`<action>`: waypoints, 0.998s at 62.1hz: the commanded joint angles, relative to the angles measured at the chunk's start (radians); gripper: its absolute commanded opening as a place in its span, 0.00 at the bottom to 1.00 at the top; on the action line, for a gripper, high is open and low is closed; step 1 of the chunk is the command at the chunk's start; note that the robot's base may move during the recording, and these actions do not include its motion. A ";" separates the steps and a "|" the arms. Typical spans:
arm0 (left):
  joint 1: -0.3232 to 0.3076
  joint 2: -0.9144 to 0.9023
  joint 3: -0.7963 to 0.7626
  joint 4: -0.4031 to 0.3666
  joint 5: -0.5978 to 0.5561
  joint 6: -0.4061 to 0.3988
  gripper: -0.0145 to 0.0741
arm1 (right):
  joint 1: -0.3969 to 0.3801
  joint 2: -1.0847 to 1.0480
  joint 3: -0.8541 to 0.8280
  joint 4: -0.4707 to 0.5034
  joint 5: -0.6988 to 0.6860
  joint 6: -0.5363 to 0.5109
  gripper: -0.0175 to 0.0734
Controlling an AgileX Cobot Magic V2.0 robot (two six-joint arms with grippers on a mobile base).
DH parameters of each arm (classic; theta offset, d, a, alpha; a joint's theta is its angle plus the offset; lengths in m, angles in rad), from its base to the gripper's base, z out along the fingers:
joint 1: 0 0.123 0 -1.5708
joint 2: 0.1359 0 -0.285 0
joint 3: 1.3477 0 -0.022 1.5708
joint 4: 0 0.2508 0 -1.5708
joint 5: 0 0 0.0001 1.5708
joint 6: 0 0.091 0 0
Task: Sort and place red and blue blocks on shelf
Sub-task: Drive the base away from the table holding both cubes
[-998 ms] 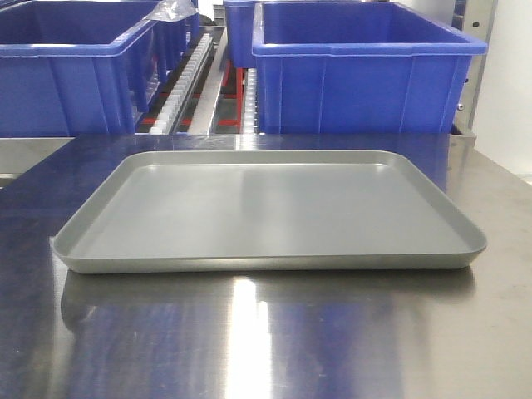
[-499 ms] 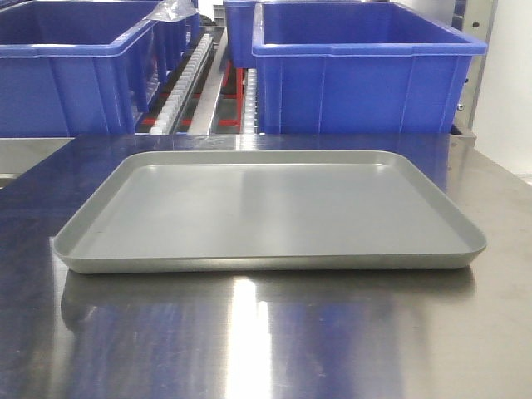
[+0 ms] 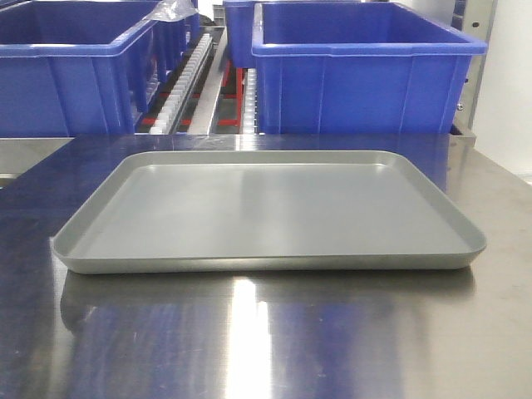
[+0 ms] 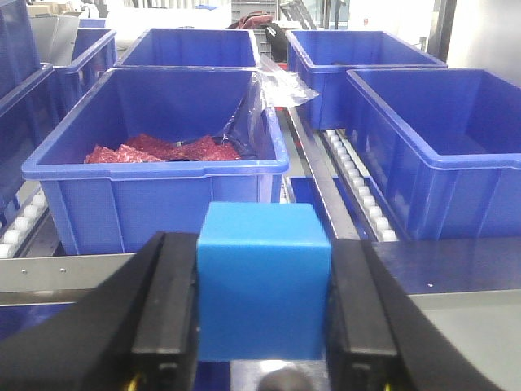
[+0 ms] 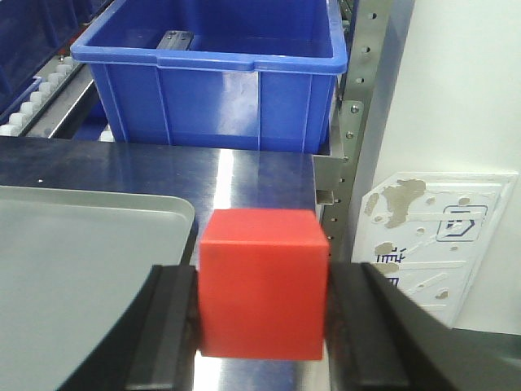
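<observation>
Left gripper [image 4: 262,303] clamped on blue block [image 4: 262,277], pads flat on two opposite faces. Block is held up in front of the shelf [image 4: 73,273] rail, facing a blue bin [image 4: 155,155] with red stuff inside. Grey tray [image 3: 266,263] mid-table. Right gripper [image 5: 264,326] clamped on red block [image 5: 262,281], above the tabletop just right of the tray edge. Blocks look light, rigid and matte, likely not slippery. Grip the flat opposite sides.
</observation>
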 commanded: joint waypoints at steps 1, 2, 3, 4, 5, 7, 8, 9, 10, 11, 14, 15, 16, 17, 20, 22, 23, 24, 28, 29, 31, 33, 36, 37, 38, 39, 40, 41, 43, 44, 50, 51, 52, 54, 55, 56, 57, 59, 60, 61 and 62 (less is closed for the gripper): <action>-0.001 0.000 -0.029 0.002 -0.093 -0.003 0.30 | -0.006 0.001 -0.027 0.004 -0.087 -0.011 0.26; -0.001 0.000 -0.029 0.002 -0.093 -0.003 0.30 | -0.006 0.001 -0.027 0.004 -0.087 -0.011 0.26; -0.001 0.000 -0.029 0.002 -0.093 -0.003 0.30 | -0.006 0.001 -0.027 0.004 -0.087 -0.011 0.26; -0.001 0.000 -0.029 0.002 -0.093 -0.003 0.30 | -0.006 0.001 -0.027 0.004 -0.087 -0.011 0.26; -0.001 0.000 -0.029 0.002 -0.093 -0.003 0.30 | -0.006 0.001 -0.027 0.004 -0.087 -0.011 0.26; -0.001 0.000 -0.029 0.002 -0.093 -0.003 0.30 | -0.006 0.001 -0.027 0.004 -0.087 -0.011 0.26; -0.001 0.000 -0.029 0.002 -0.093 -0.003 0.30 | -0.006 0.001 -0.027 0.004 -0.087 -0.011 0.26; -0.001 0.000 -0.029 0.002 -0.093 -0.003 0.30 | -0.006 0.001 -0.027 0.004 -0.087 -0.011 0.26; -0.001 0.000 -0.029 0.002 -0.093 -0.003 0.30 | -0.006 0.001 -0.027 0.004 -0.087 -0.011 0.26; -0.001 0.000 -0.029 0.002 -0.093 -0.003 0.30 | -0.006 0.001 -0.027 0.004 -0.087 -0.011 0.26; -0.001 0.000 -0.029 0.002 -0.093 -0.003 0.30 | -0.006 0.001 -0.027 0.004 -0.087 -0.011 0.26; -0.001 0.000 -0.029 0.002 -0.093 -0.003 0.30 | -0.006 0.001 -0.027 0.004 -0.087 -0.011 0.26; -0.001 0.000 -0.029 0.002 -0.093 -0.003 0.30 | -0.006 0.001 -0.027 0.004 -0.087 -0.011 0.26; -0.001 0.000 -0.029 0.002 -0.093 -0.003 0.30 | -0.006 0.001 -0.027 0.004 -0.087 -0.011 0.26; -0.001 0.000 -0.029 0.002 -0.093 -0.003 0.30 | -0.006 0.001 -0.027 0.004 -0.087 -0.011 0.26; -0.001 0.000 -0.029 0.002 -0.093 -0.003 0.30 | -0.006 0.001 -0.027 0.004 -0.087 -0.011 0.26; -0.001 0.000 -0.029 0.002 -0.093 -0.003 0.30 | -0.006 0.001 -0.027 0.004 -0.087 -0.011 0.26; -0.001 0.000 -0.029 0.002 -0.093 -0.003 0.30 | -0.006 0.001 -0.027 0.004 -0.087 -0.011 0.26; -0.001 0.000 -0.029 0.002 -0.093 -0.003 0.30 | -0.006 0.001 -0.027 0.004 -0.087 -0.011 0.26; -0.001 0.000 -0.029 0.002 -0.093 -0.003 0.30 | -0.006 0.001 -0.027 0.004 -0.087 -0.011 0.26; -0.001 0.000 -0.029 0.002 -0.093 -0.003 0.30 | -0.006 0.001 -0.027 0.004 -0.087 -0.011 0.26; -0.001 0.000 -0.029 0.002 -0.093 -0.003 0.30 | -0.006 0.001 -0.027 0.004 -0.087 -0.011 0.26; -0.001 0.000 -0.029 0.002 -0.093 -0.003 0.30 | -0.006 0.001 -0.027 0.004 -0.087 -0.011 0.26; -0.001 0.000 -0.029 0.002 -0.093 -0.003 0.30 | -0.006 0.001 -0.027 0.004 -0.087 -0.011 0.26; -0.001 0.000 -0.029 0.002 -0.093 -0.003 0.30 | -0.006 0.001 -0.027 0.004 -0.087 -0.011 0.26; -0.001 0.000 -0.029 0.002 -0.093 -0.003 0.30 | -0.006 0.001 -0.027 0.004 -0.087 -0.011 0.26; -0.001 0.000 -0.029 0.002 -0.093 -0.003 0.30 | -0.006 0.001 -0.027 0.004 -0.087 -0.011 0.26; -0.001 0.000 -0.029 0.002 -0.093 -0.003 0.30 | -0.006 0.001 -0.027 0.004 -0.087 -0.011 0.26; -0.001 0.000 -0.029 0.002 -0.093 -0.003 0.30 | -0.006 0.001 -0.027 0.004 -0.087 -0.011 0.26; -0.001 0.000 -0.029 0.002 -0.093 -0.003 0.30 | -0.006 0.001 -0.027 0.004 -0.087 -0.011 0.26; -0.001 0.000 -0.029 0.002 -0.093 -0.003 0.30 | -0.006 0.001 -0.027 0.004 -0.087 -0.011 0.26; -0.001 0.000 -0.029 0.002 -0.093 -0.003 0.30 | -0.006 0.001 -0.027 0.004 -0.087 -0.011 0.26; -0.001 0.000 -0.029 0.002 -0.093 -0.003 0.30 | -0.006 0.001 -0.027 0.004 -0.087 -0.011 0.26; -0.001 0.000 -0.029 0.002 -0.093 -0.003 0.30 | -0.006 0.001 -0.027 0.004 -0.087 -0.011 0.26; -0.001 0.000 -0.029 0.002 -0.093 -0.003 0.30 | -0.006 0.001 -0.027 0.004 -0.087 -0.011 0.26; -0.001 0.000 -0.029 0.002 -0.093 -0.003 0.30 | -0.006 0.001 -0.027 0.004 -0.087 -0.011 0.26; -0.001 0.000 -0.029 0.002 -0.093 -0.003 0.30 | -0.006 0.001 -0.027 0.004 -0.087 -0.011 0.26; -0.001 0.000 -0.029 0.002 -0.093 -0.003 0.30 | -0.006 0.001 -0.027 0.004 -0.087 -0.011 0.26; -0.001 0.000 -0.029 0.002 -0.093 -0.003 0.30 | -0.006 0.001 -0.027 0.004 -0.087 -0.011 0.26; -0.001 0.002 -0.029 0.002 -0.093 -0.003 0.30 | -0.006 0.001 -0.027 0.004 -0.087 -0.011 0.26; -0.001 0.002 -0.029 0.002 -0.093 -0.003 0.30 | -0.006 0.001 -0.027 0.004 -0.087 -0.011 0.26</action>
